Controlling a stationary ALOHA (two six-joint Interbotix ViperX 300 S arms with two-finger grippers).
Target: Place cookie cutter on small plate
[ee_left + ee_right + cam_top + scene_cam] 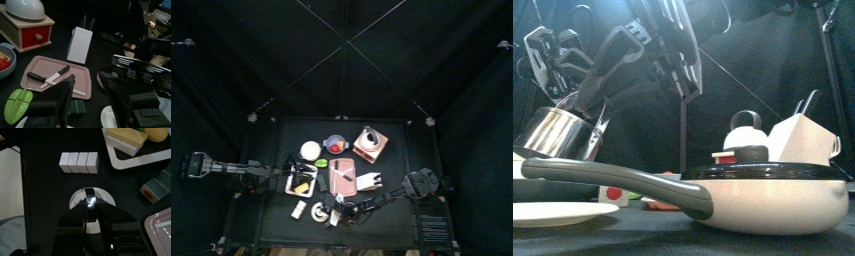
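Observation:
In the right wrist view my right gripper point(89, 203) is shut on a thin shiny metal strip, the cookie cutter point(89, 198). It hangs directly over the small plate point(79, 202), a plain white round dish partly hidden by the jaws. In the top view the right gripper point(334, 210) is at the table's front middle. My left gripper point(93, 100) is open and empty facing a pink tray point(37, 67). In the top view it point(273, 176) is at the table's left.
A white four-part block point(79, 162) lies beside the small plate. A white tray of yellow food point(133, 150) is beyond it. A knife point(50, 76) lies on the pink tray. A white box point(80, 45), a red grinder point(27, 27), a larger white plate point(310, 149) and a saucepan point(767, 195) stand around.

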